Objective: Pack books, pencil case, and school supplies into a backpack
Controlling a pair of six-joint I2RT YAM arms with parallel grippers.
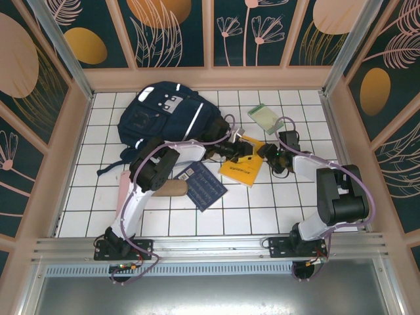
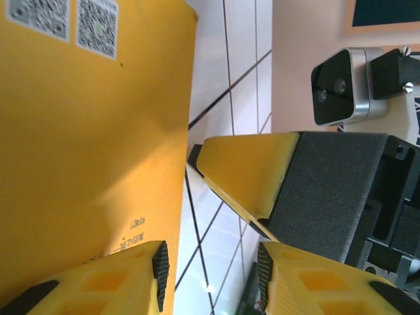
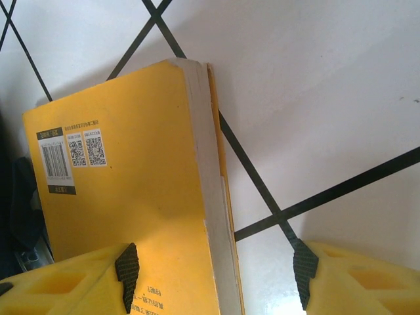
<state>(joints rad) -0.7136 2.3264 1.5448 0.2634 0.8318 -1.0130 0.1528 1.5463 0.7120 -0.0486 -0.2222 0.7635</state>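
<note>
The backpack (image 1: 164, 111) slumps soft near the tabletop's far-left corner. The yellow book (image 1: 241, 172), right of the tabletop's middle, looks light, bendy and slick, so it is probably best pinched across its page edge. The left end effector (image 2: 211, 266) and right end effector (image 3: 215, 275) stand apart, each straddling a book edge.

The left side is taken up by the yellow book (image 2: 85, 164), on which two QR codes are seen at the top and small dark print lower down. The left gripper (image 2: 210, 269) is seen at the bottom with its jaws parted, one finger over the book's face and the other over the white tiled table (image 2: 243, 59). Just beside the book's edge, the right gripper (image 2: 223, 164) is seen, yellow-fingered and black-bodied.
</note>
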